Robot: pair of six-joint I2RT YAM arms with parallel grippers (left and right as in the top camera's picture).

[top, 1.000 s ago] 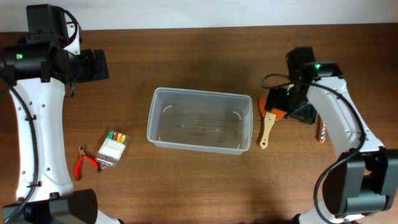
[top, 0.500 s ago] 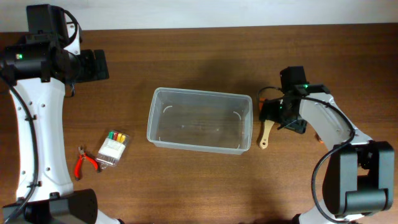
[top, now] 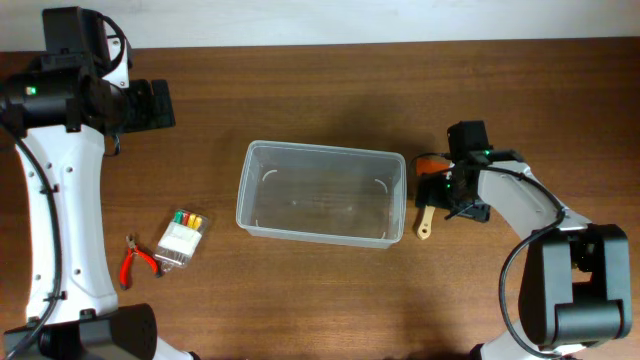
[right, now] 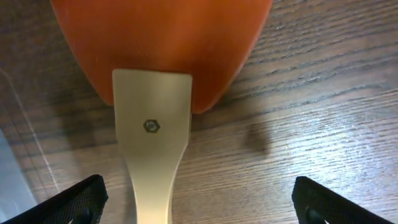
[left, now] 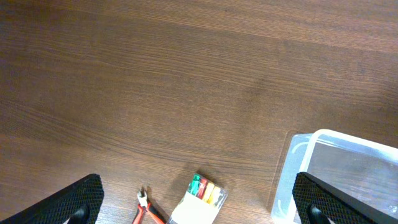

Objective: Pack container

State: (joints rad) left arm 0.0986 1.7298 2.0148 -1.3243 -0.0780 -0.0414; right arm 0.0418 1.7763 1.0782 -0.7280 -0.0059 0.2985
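Note:
The clear plastic container (top: pixel 320 193) stands in the middle of the table with nothing in it; its corner shows in the left wrist view (left: pixel 339 171). A spatula with an orange blade and a pale wooden handle (top: pixel 427 215) lies just right of it. My right gripper (top: pixel 447 195) is open and low over the spatula; in the right wrist view the handle (right: pixel 151 146) runs between the spread fingers (right: pixel 199 208). My left gripper (top: pixel 150 103) is open and empty, high at the far left (left: pixel 196 208).
A clear box of coloured pieces (top: pixel 180 238) and red-handled pliers (top: pixel 137 262) lie left of the container; both show in the left wrist view, the box (left: pixel 199 198) and the pliers (left: pixel 149 211).
My right gripper has moved down and towards the container, settling low over the spatula. The left arm has not moved.

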